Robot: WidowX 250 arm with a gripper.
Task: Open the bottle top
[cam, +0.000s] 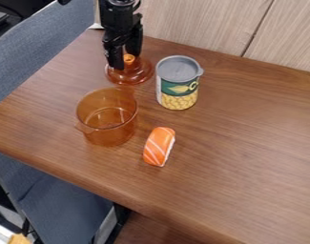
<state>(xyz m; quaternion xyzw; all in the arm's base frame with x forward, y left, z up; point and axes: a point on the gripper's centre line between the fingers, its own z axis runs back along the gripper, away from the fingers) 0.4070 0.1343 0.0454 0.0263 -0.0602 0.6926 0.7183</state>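
- Black two-finger gripper (126, 61) hung beyond the pot, low at the lid's orange knob (129, 59). Could not tell whether it pinched the knob or was spread around it; the placing suited a grasp from above.
- Round, see-through amber lid (141, 74), glassy, shallow, lay on the table just beyond the pot, knob upward, presumably to give a handhold. No bottle seen; took this lid for the "top". It was already off, so opening looked done.
- Open amber pot (108, 137), transparent, round-walled, small side handles, stood upright, mouth bared by the lid's absence.
- Silver-topped cylindrical can (178, 88), green-and-yellow label, stood right of the pot and farther back, near the lid; a sideways move might have knocked it.
- Orange, white-striped toy sushi piece (159, 146), smooth and rounded, lay right of the pot.
- Brown wood-grained table (246, 162) extended around the pot.
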